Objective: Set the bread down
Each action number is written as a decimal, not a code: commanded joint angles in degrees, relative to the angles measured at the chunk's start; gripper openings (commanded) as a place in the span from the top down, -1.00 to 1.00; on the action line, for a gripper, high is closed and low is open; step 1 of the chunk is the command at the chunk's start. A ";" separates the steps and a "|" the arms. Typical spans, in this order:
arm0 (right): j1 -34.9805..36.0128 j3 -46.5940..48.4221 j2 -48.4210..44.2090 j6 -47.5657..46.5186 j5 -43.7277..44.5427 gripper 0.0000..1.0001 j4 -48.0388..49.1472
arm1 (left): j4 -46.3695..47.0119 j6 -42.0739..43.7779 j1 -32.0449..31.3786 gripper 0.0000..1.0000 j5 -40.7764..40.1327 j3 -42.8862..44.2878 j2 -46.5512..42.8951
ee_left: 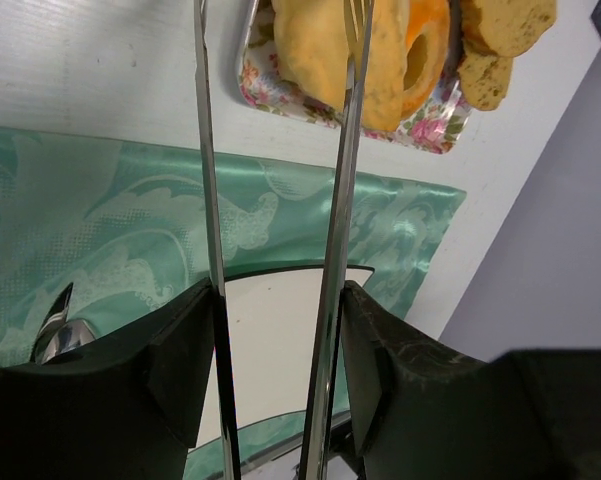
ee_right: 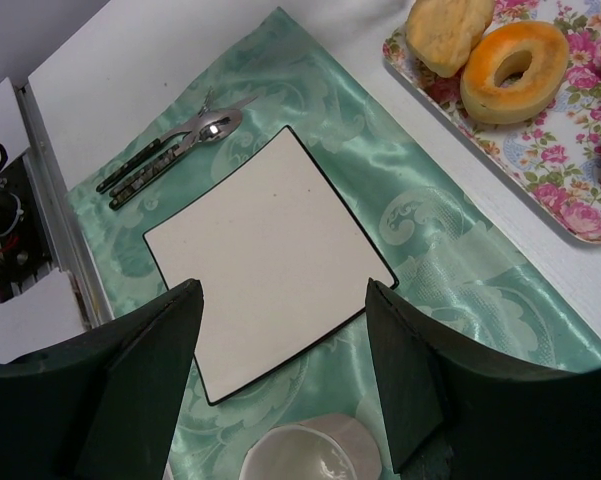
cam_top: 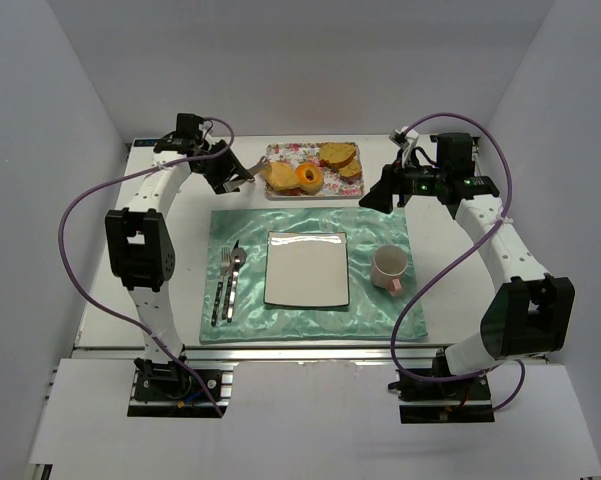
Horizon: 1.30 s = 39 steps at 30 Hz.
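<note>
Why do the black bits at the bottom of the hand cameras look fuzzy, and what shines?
Left wrist view: the left gripper's black fingers sit right by the lens, so they blur, and the metal tongs show bright streaks. Right wrist view: the right gripper's black fingers blur too, while the square white plate looks sharp. Top view: the green satin placemat gleams in pale patches.

Both your arms reach toward the far side, the left gripper (cam_top: 236, 178) gripping and the right gripper (cam_top: 380, 196) spread.
Your left arm (cam_top: 140, 250) bends inward, its fingers (ee_left: 180, 350) pressing on both blades of the tongs (ee_left: 208, 200). Your right arm (cam_top: 510, 262) arches in from the other side, its wrist tipped down and its jaws wide apart with nothing between them.
</note>
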 commanded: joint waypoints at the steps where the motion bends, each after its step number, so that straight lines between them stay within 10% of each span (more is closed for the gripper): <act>1: -0.25 0.28 -0.46 0.66 -1.57 -0.44 1.96 | 2.42 -1.64 0.55 -0.21 3.59 2.35 -0.40; 39: -1.22 -1.04 -1.08 1.19 -2.19 -0.44 2.57 | 8.04 -5.16 2.84 -0.19 11.59 -5.65 -1.81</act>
